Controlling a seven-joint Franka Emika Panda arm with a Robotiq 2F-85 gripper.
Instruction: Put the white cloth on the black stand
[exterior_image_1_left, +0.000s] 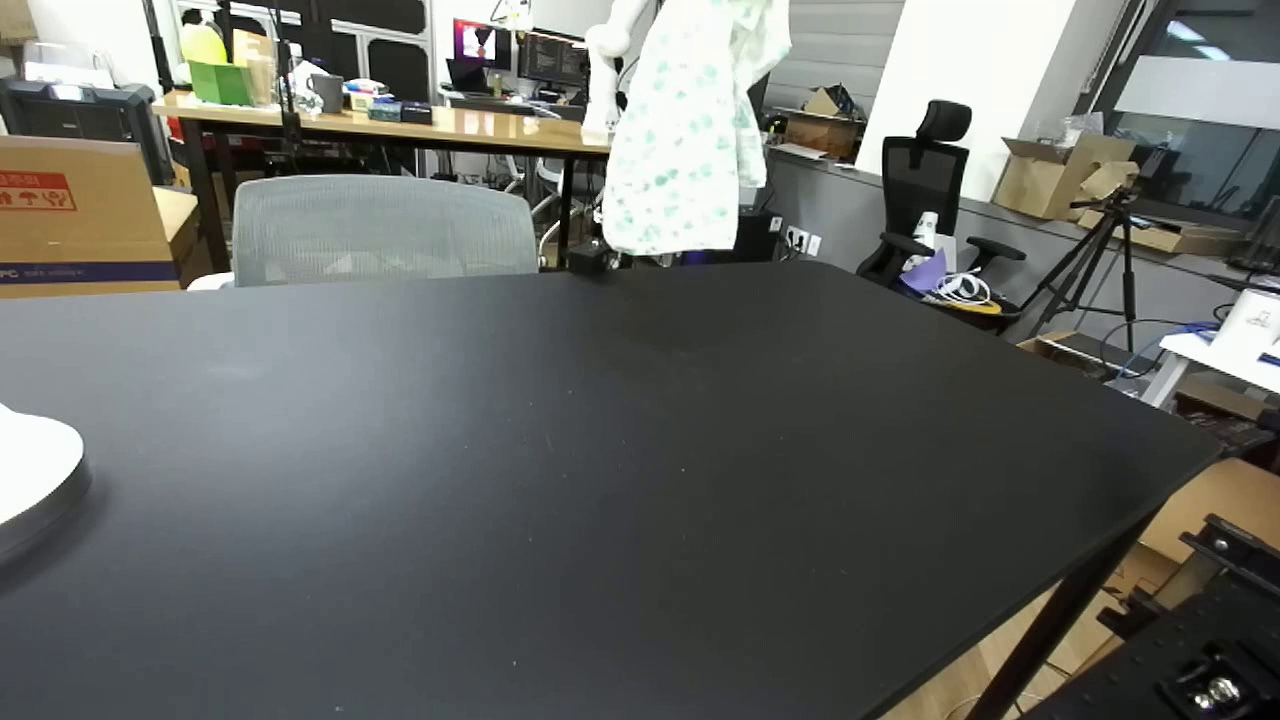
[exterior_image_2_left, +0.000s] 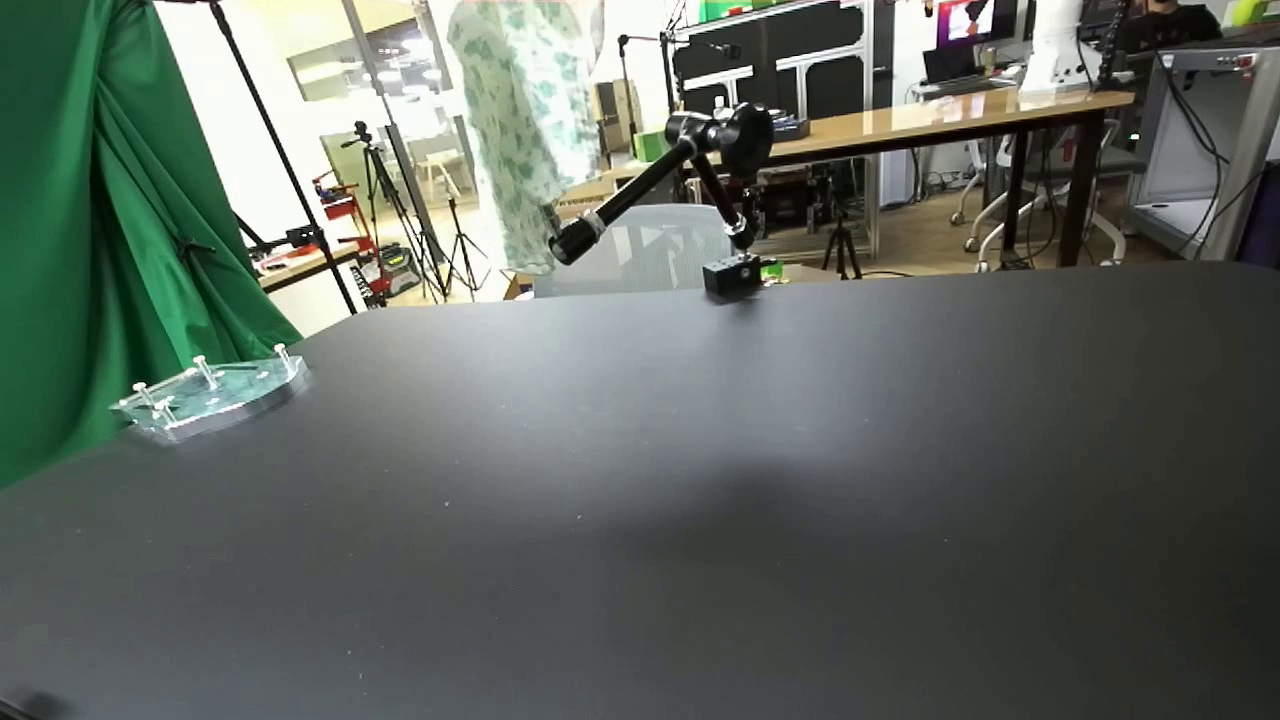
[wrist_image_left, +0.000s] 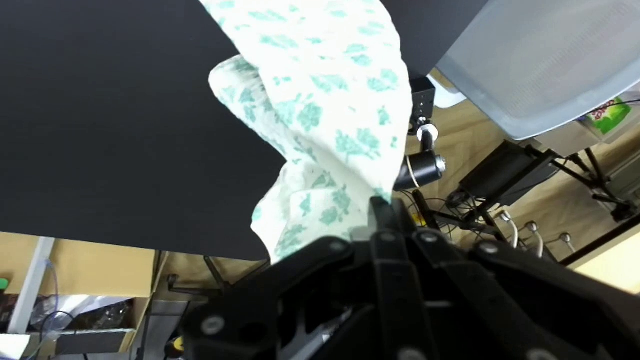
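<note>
The white cloth with green leaf prints (exterior_image_1_left: 685, 140) hangs down near the table's far edge in both exterior views (exterior_image_2_left: 530, 130). In the wrist view the cloth (wrist_image_left: 335, 90) runs up from my gripper (wrist_image_left: 392, 212), whose fingers are closed together on its edge. The gripper itself is above the frame in both exterior views. A black jointed stand (exterior_image_2_left: 640, 195) is clamped at the table's far edge, with the cloth to its left there. The stand (wrist_image_left: 422, 169) shows beside the cloth in the wrist view, partly hidden by it. Its clamp (exterior_image_1_left: 592, 258) also shows in an exterior view.
A grey mesh chair (exterior_image_1_left: 385, 230) is behind the black table (exterior_image_1_left: 560, 450). A clear plate with upright screws (exterior_image_2_left: 215, 395) lies on the table near a green curtain (exterior_image_2_left: 100, 250). A white rounded object (exterior_image_1_left: 35, 470) is at the table's side.
</note>
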